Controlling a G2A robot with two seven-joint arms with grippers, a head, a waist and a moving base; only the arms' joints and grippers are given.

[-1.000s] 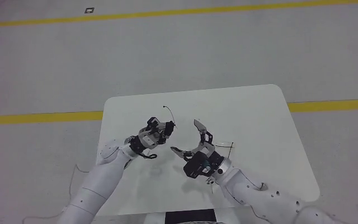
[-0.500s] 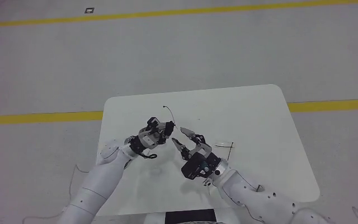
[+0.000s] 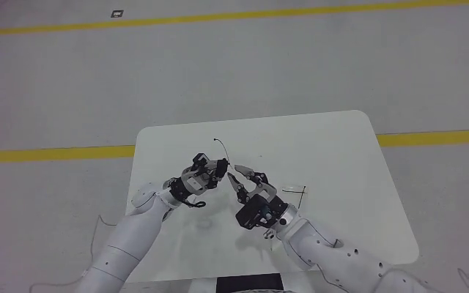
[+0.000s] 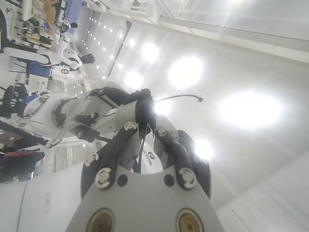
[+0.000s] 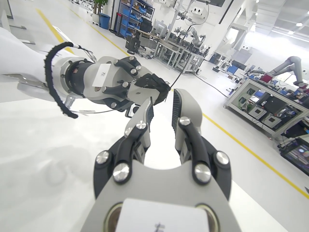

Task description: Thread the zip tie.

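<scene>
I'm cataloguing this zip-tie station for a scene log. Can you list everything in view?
zip tie: one, black, held above the table.
loose ties: apparently two, dark and thin, lying on the table on the robot's right side.
table: one, white.
floor lines: two, yellow, across the grey floor.
floor marker: one, small and dark, on the far floor.
left end effector: one, grey and black, shut on the zip tie.
right end effector: one, grey and black, open, close beside the left one.

Zip tie [image 4: 178,95] between left fingers [image 4: 126,114]
</scene>
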